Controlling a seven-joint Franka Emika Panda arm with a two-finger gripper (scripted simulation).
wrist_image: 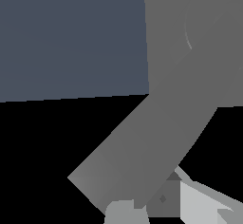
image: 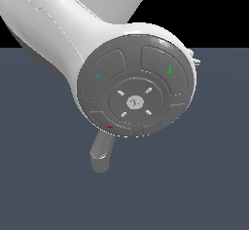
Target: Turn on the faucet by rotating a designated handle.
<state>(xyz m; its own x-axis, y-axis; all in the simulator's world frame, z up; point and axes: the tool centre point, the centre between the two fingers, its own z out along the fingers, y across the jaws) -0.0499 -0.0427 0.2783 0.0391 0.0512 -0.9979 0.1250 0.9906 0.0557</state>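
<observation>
The upper left and centre of the exterior view are taken up by the robot arm, very close to the camera: a white, glossy link runs in from the upper corner at the exterior view's left and ends in a round grey cap with raised segments and small coloured marks. This cap hides most of the fixture behind it. Only a short grey rounded piece pokes out below the cap, over the dark blue-grey floor; which part of the fixture it is cannot be told.

In the wrist view, the gripper shows only as pale fingertips cut off at the picture's edge, so whether the claw is released or clenched cannot be told. Just beyond them lies the handle, a flat, straight grey bar seen close up. Its long axis runs diagonally from its squared free end near the fingertips up to the block body of the faucet, where a faint curved hub line shows. Contact between fingertips and bar is unclear.
</observation>
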